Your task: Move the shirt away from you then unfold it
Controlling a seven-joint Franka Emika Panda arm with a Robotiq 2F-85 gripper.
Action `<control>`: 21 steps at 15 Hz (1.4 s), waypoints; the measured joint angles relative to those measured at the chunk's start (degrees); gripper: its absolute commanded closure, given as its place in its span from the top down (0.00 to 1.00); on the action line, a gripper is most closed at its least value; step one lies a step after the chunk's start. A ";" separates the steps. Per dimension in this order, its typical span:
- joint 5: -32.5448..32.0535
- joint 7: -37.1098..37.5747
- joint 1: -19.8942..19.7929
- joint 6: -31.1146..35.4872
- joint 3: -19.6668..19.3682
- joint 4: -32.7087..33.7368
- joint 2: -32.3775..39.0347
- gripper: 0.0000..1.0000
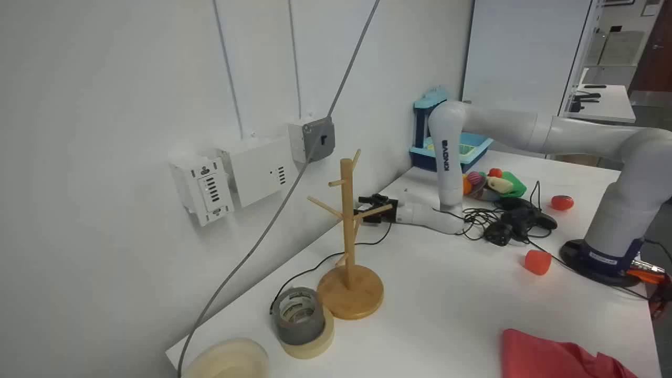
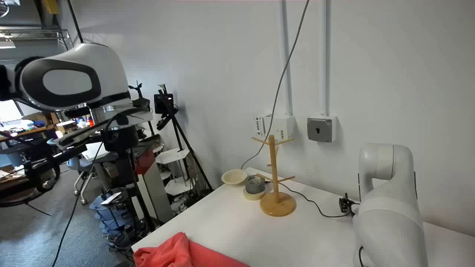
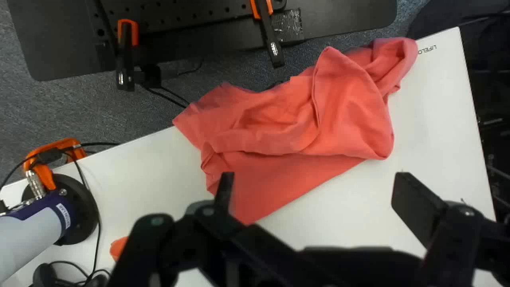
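Observation:
The red-coral shirt [image 3: 287,135] lies crumpled and folded over itself along the table's edge in the wrist view. Part of it hangs past that edge. It also shows, cut off by the frame, at the bottom of both exterior views [image 1: 559,357] [image 2: 182,254]. My gripper [image 3: 314,181] is open with nothing between its fingers. In the wrist view its left finger overlaps the shirt's lower corner and its right finger is over bare table. It appears to be above the shirt and apart from it. My arm's wrist [image 2: 74,78] is raised at the upper left of an exterior view.
A wooden peg stand [image 1: 350,291], tape rolls [image 1: 300,315] and a pale bowl [image 2: 234,177] stand toward the wall. A white Kinova arm [image 1: 614,226] is mounted on the same table, with cables and a controller [image 1: 520,220] nearby. A small red object [image 1: 537,262] lies near its base.

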 measured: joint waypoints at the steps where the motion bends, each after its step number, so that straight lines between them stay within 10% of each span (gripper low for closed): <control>1: 0.00 0.00 0.00 0.00 0.00 0.00 0.10 1.00; 21: -0.74 0.00 -0.19 1.85 -0.25 -0.73 1.78 1.00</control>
